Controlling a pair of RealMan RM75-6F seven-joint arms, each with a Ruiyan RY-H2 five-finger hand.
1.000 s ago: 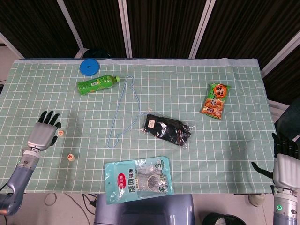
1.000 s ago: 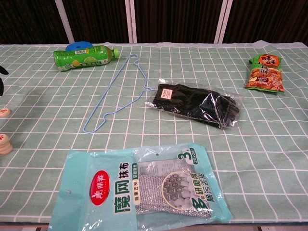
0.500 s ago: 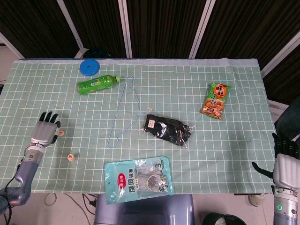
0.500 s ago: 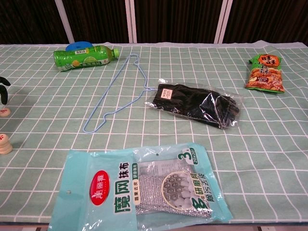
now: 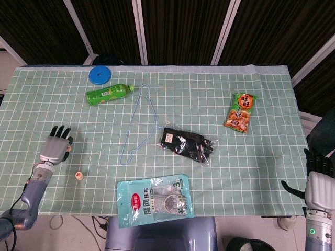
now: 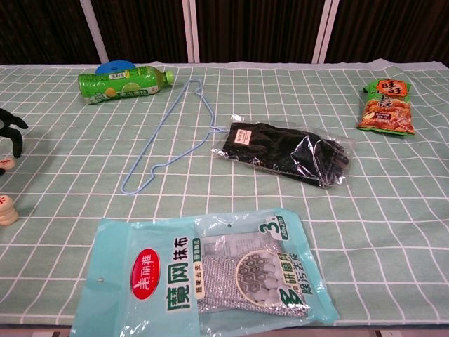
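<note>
Chess pieces near the table's left edge: one round wooden piece (image 5: 67, 149) sits just under the fingertips of the left hand (image 5: 54, 148), a stack of pieces stands near, closer to the front edge. Left hand holds nothing, fingers spread. Right hand (image 5: 317, 184) hangs off the table's right front corner, well apart, empty with fingers apart.
</note>
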